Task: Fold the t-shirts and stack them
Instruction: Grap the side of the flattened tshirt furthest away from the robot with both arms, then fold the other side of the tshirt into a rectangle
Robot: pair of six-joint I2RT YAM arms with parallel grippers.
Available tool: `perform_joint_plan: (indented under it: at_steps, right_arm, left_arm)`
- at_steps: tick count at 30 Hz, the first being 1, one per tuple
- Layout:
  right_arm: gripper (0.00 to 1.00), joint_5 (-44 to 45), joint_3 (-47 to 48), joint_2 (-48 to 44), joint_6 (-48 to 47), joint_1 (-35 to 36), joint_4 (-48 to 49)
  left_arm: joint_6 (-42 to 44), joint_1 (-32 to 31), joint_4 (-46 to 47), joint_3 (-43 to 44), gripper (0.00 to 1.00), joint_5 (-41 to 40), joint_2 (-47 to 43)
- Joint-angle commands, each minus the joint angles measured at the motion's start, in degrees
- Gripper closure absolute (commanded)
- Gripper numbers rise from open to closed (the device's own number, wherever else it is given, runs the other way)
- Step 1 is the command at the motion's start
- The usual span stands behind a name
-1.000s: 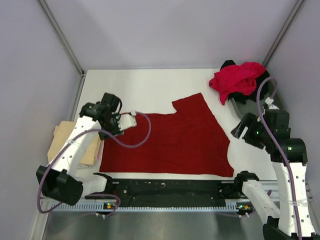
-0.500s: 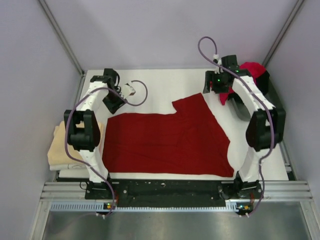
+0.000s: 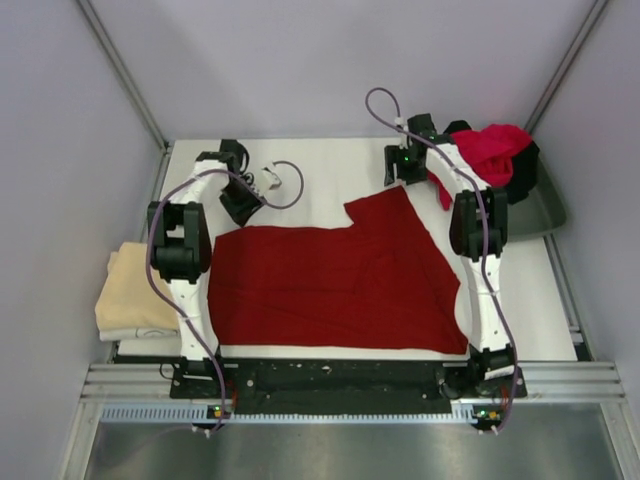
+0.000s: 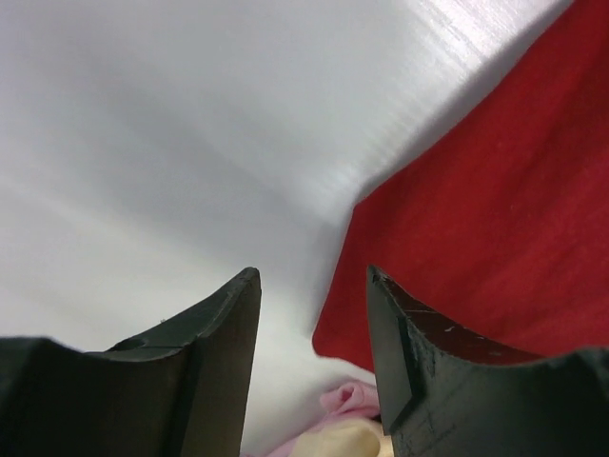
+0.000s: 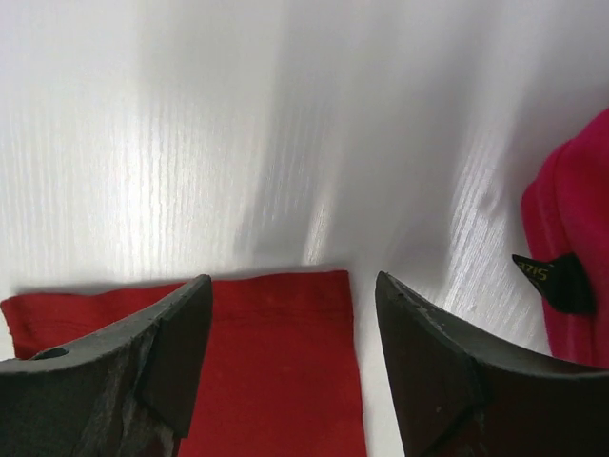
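The dark maroon t-shirt [image 3: 340, 280] lies folded in half lengthwise in the middle of the white table. My left gripper [image 3: 241, 207] is open just above its far left corner; the left wrist view shows that corner [image 4: 476, 238] beside my open gripper [image 4: 314, 286]. My right gripper [image 3: 397, 170] is open over the far sleeve corner, which the right wrist view shows [image 5: 276, 362] between the fingers of my gripper [image 5: 295, 286]. The pale beige t-shirt [image 3: 135, 295] lies folded at the left edge. The bright red t-shirt [image 3: 487, 150] is bunched on the black one [image 3: 523, 165] at the far right.
A grey-green tray [image 3: 545, 210] sits under the bunched shirts at the far right. Grey walls close in the table on the left, back and right. The bright red cloth [image 5: 576, 238] shows at the right edge of the right wrist view.
Both arms have reached from near the table's sides to the far side. The right gripper has shifted left onto the sleeve corner; the left one has settled at the shirt's far left corner.
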Motion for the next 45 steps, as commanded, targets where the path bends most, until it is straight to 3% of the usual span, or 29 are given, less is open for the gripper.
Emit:
perform_joint_plan:
  at_steps: [1,10,12,14,15,21,26,33,39,45]
  right_arm:
    - [0.35,-1.1,2.4,3.6,0.0,1.3,-3.9]
    - [0.8,-4.8,-1.2,-1.1,-0.4,1.6,-4.2]
    - [0.92,-4.8,-1.5,-2.9,-0.5,1.5,-4.2]
    - [1.0,-5.4,-2.2,-5.2,-0.7,1.5,-4.2]
    - [1.0,-5.8,-2.9,-6.4,-0.6,1.6,-4.2]
    - [1.0,-8.6,-11.8,-18.4,0.1,1.6,-4.0]
    - [1.0,-9.9,-26.3,-30.1,1.3,1.7,-2.0]
    - [1.0,-10.3,-47.6,-49.1,2.4,1.8,-3.3]
    - [1.0,-10.5,-58.6,-58.3,5.1,2.0,-11.8]
    - [1.0,-10.9,-70.0,-68.6,11.0,3.3,-13.5]
  left_arm:
    - [-0.6,-0.7,-0.7,2.4,0.47,1.9,3.9]
    - [-0.1,-1.6,-8.7,4.5,0.53,7.7,6.8]
    - [0.6,-1.6,-9.2,3.3,0.64,7.8,6.5]
    - [0.0,-1.6,-8.3,2.6,0.9,6.6,6.2]
    - [-0.2,-1.6,-8.2,2.6,1.0,6.4,6.0]
    - [-1.1,-1.5,-9.9,1.1,1.0,10.3,1.2]
    - [-3.1,-1.5,-5.7,-4.3,1.0,8.7,-7.9]
    - [-1.8,-1.5,-3.7,-17.0,1.0,8.0,-22.0]
    - [1.8,-1.5,-5.6,-29.3,1.0,7.2,-33.0]
    - [4.5,-1.5,-7.5,-40.8,1.0,5.7,-38.3]
